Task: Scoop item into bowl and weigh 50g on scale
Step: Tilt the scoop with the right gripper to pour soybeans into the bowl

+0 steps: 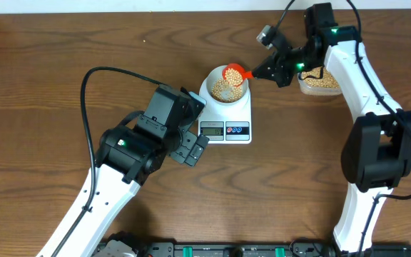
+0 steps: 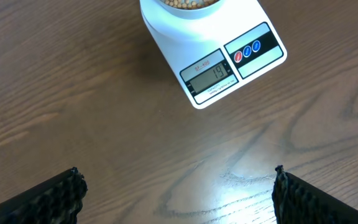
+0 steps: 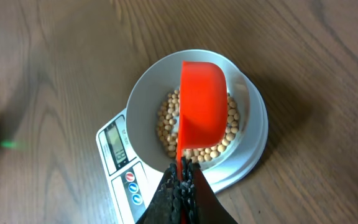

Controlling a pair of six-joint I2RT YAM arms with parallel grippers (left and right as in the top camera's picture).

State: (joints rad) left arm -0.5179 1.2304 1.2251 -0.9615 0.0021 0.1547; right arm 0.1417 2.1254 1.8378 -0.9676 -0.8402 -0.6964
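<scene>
The white scale [image 1: 228, 125] stands mid-table with the pale bowl [image 1: 225, 87] on it. Tan beans [image 1: 223, 87] lie in the bowl. My right gripper [image 1: 266, 71] is shut on the handle of a red scoop [image 1: 234, 72], held tipped over the bowl's right rim. In the right wrist view the scoop [image 3: 202, 102] hangs over the beans [image 3: 166, 124] in the bowl [image 3: 253, 118], above my right gripper [image 3: 182, 180]. My left gripper [image 1: 191, 151] is open and empty, left of the scale's front. The left wrist view shows the scale [image 2: 229, 65], its display reading 19.
A clear plastic tub of beans [image 1: 320, 82] stands right of the scale, partly behind the right arm. The left arm's black cable [image 1: 88, 93] loops over the table at the left.
</scene>
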